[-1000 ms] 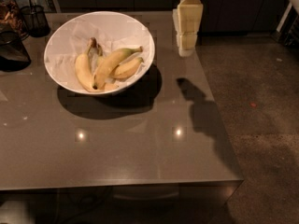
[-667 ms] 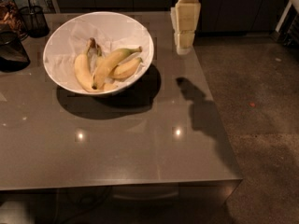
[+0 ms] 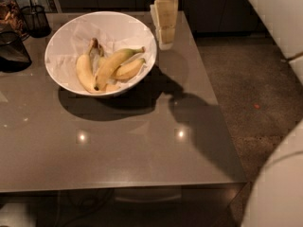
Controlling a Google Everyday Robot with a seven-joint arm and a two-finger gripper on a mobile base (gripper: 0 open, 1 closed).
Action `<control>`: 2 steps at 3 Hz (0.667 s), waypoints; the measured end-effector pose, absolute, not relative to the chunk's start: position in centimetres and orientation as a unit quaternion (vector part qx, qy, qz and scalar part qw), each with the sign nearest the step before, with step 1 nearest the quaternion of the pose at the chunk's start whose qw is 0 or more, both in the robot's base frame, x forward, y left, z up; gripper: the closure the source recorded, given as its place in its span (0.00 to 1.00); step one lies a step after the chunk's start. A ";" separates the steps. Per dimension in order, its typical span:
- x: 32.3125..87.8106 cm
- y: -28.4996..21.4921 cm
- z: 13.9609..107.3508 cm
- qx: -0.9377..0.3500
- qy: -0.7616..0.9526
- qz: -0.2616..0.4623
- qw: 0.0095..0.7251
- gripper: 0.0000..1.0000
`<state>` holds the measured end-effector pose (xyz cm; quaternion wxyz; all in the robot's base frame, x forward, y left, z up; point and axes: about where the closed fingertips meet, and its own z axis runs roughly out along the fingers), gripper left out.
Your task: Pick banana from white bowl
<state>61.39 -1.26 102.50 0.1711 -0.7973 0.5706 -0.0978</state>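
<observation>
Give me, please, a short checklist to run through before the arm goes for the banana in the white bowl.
1. Banana exposed from above: ok. The banana lies across the other bananas in the white bowl.
2. Gripper above the banana: not ok. The gripper hangs outside the bowl, beside its right rim.
3. Banana grasped: not ok. It rests in the bowl, untouched.
4. Neighbours apart from the bowl: ok. The wire-mesh cup stands apart at the far left.
5. Bowl upright on the table: ok.
</observation>
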 end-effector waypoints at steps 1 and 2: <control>62.6 0.9 100.8 -0.806 0.564 -0.089 0.155 0.00; 63.3 2.2 98.8 -0.812 0.562 -0.081 0.137 0.16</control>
